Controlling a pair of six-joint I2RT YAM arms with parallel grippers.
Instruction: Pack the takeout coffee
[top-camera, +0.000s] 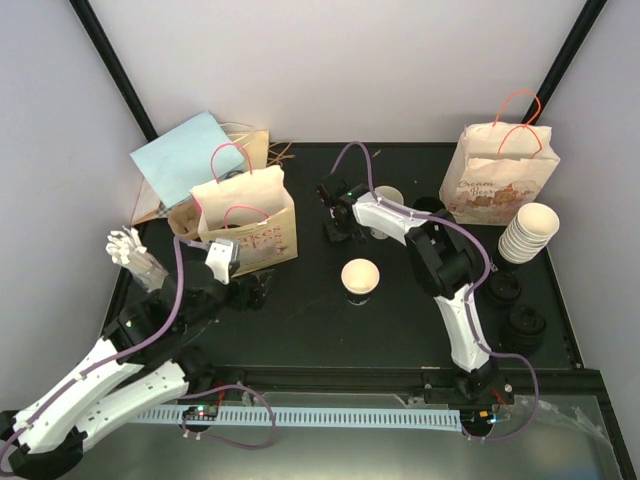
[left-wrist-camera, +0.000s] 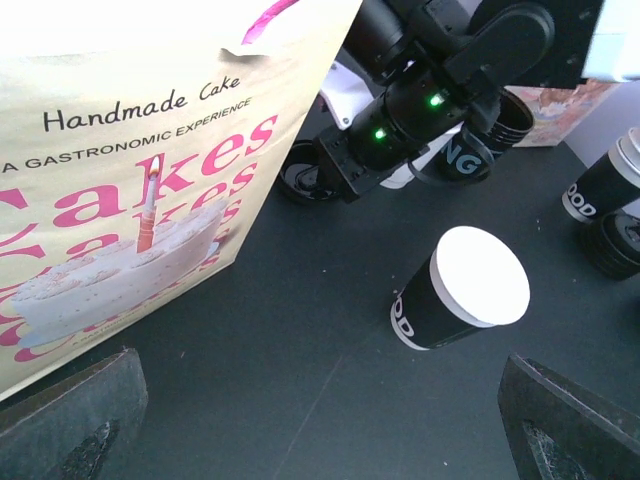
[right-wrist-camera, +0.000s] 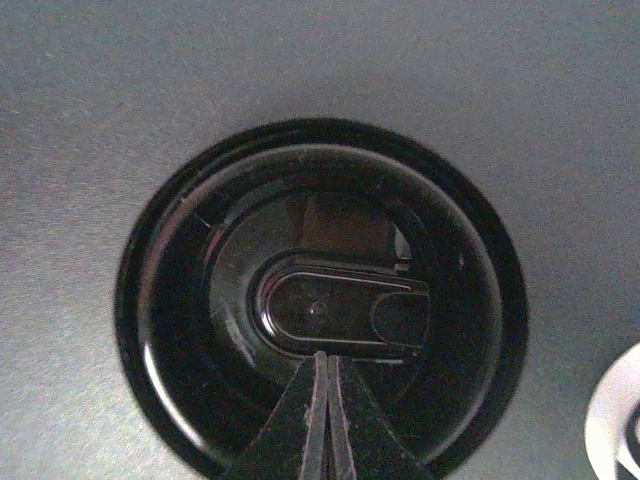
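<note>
A black takeout cup (top-camera: 360, 279) with a pale top stands mid-table; in the left wrist view the cup (left-wrist-camera: 460, 290) is ahead and to the right. My left gripper (top-camera: 254, 291) is open low over the table beside the "Cakes" paper bag (top-camera: 247, 218), its fingers (left-wrist-camera: 72, 420) wide apart with nothing between them. My right gripper (top-camera: 334, 226) points straight down at the back of the table. In the right wrist view it (right-wrist-camera: 327, 357) is shut, tips pressed together just over the middle of a black lid (right-wrist-camera: 320, 300) lying flat. I see nothing held in it.
A second printed bag (top-camera: 503, 172) stands back right beside a stack of white cups (top-camera: 527, 233). Another cup (top-camera: 388, 198) stands behind the right arm. Black lids (top-camera: 524, 326) lie at the right edge. A blue sheet (top-camera: 188, 155) and white cutlery (top-camera: 135, 252) are at the left.
</note>
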